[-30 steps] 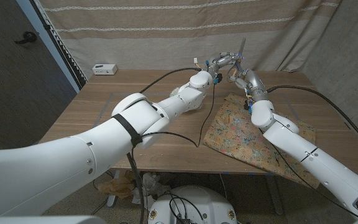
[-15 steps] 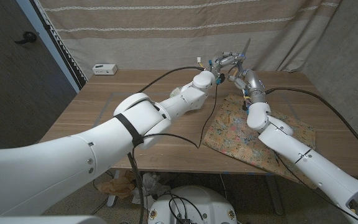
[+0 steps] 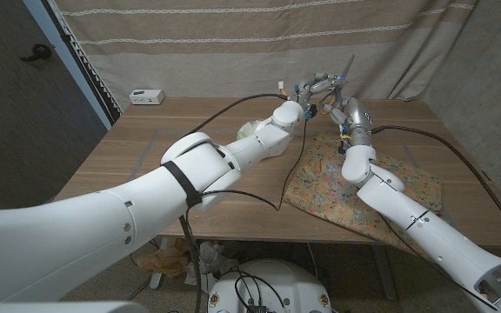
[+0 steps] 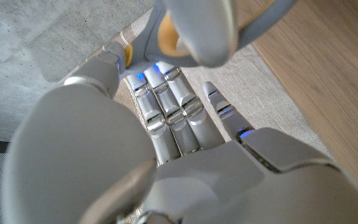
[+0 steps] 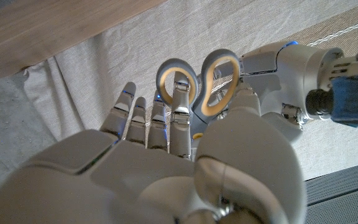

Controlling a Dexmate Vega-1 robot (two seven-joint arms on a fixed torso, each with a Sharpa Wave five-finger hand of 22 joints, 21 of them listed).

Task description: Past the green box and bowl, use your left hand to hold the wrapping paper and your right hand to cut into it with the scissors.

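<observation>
Both hands meet in the air over the table's far middle. My right hand (image 3: 329, 94) (image 5: 166, 162) holds the scissors (image 3: 346, 66) (image 5: 199, 87), which have grey handles lined with orange. One finger goes through a loop, the thumb lies at the other, and the blade points up. My left hand (image 3: 306, 89) (image 5: 291, 65) (image 4: 179, 124) reaches its straight fingers against the scissors' handle (image 4: 166, 34). Whether it grips the handle is hidden. The flowered wrapping paper (image 3: 346, 187) lies flat on the table under my right forearm.
A pale green thing (image 3: 249, 129) sits half hidden behind my left forearm. A small white device (image 3: 146, 96) stands at the far left of the wooden table (image 3: 137, 165). Black cables (image 3: 233, 106) trail across the table. A curtain hangs close behind it.
Both hands have shifted slightly farther and to the right with the scissors, and the blade now points a little more to the right. The paper has not moved.
</observation>
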